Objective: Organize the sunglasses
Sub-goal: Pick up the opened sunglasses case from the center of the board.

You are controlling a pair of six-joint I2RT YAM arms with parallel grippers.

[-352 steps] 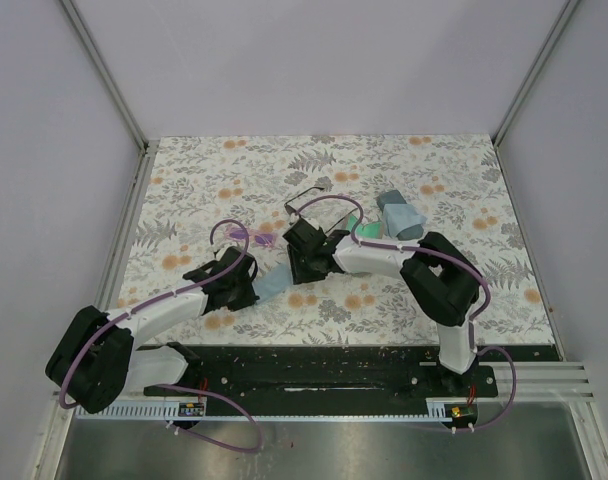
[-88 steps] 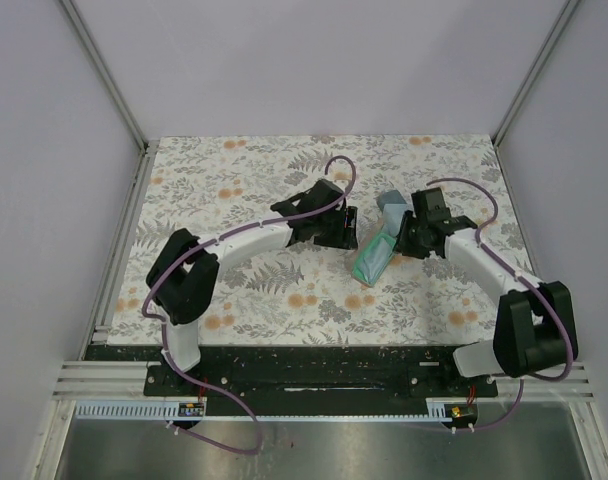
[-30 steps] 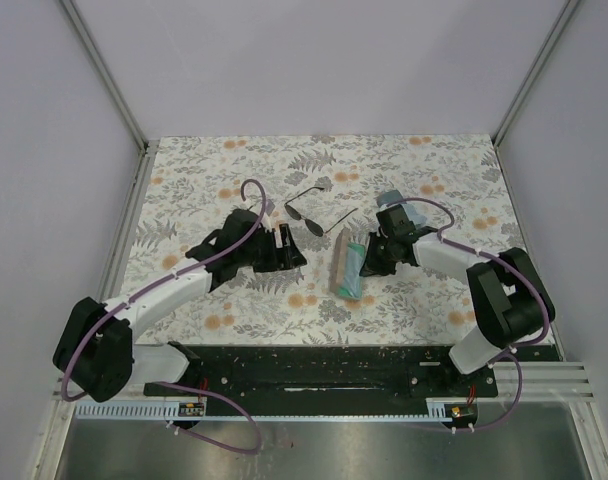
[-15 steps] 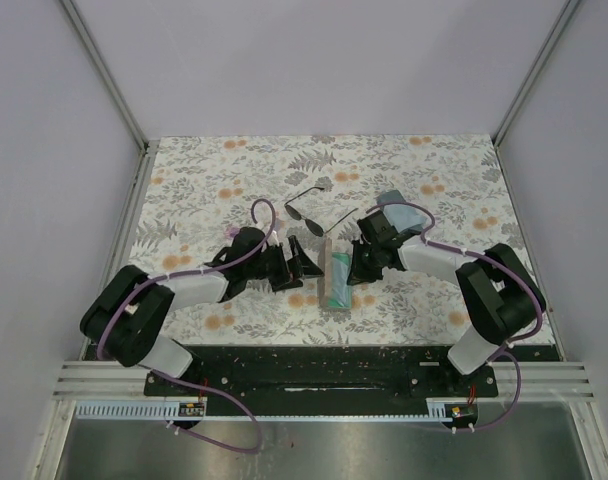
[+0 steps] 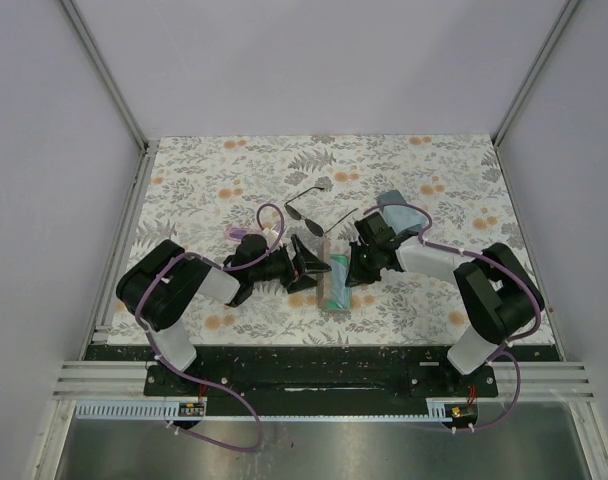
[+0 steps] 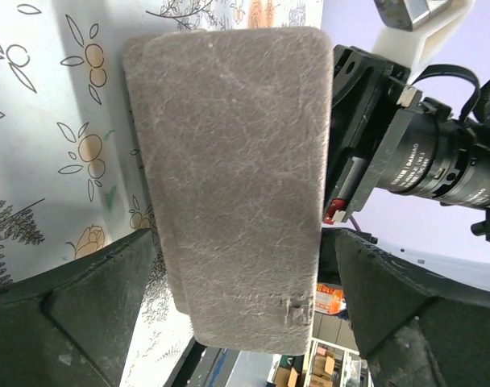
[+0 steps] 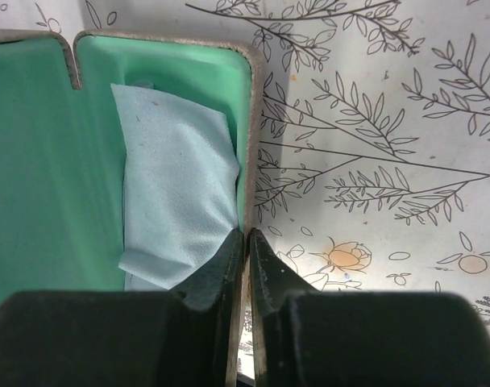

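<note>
Floral table (image 5: 204, 180) | sunglasses (image 5: 306, 207): two | left fingers (image 6: 68, 298) spread | right fingers (image 7: 217, 278) pinch teal case (image 7: 35, 161)

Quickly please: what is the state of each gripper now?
Left gripper: open, the case between its fingers.
Right gripper: closed on the case rim.

Lab cell: white walls (image 5: 314, 60), aluminium rails (image 5: 102, 70)

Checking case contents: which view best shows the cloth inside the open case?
Right wrist: the light-blue cloth lies plainly on the case lining. Left wrist shows only the case's felt outside; top external shows the case open, cloth discernible.
</note>
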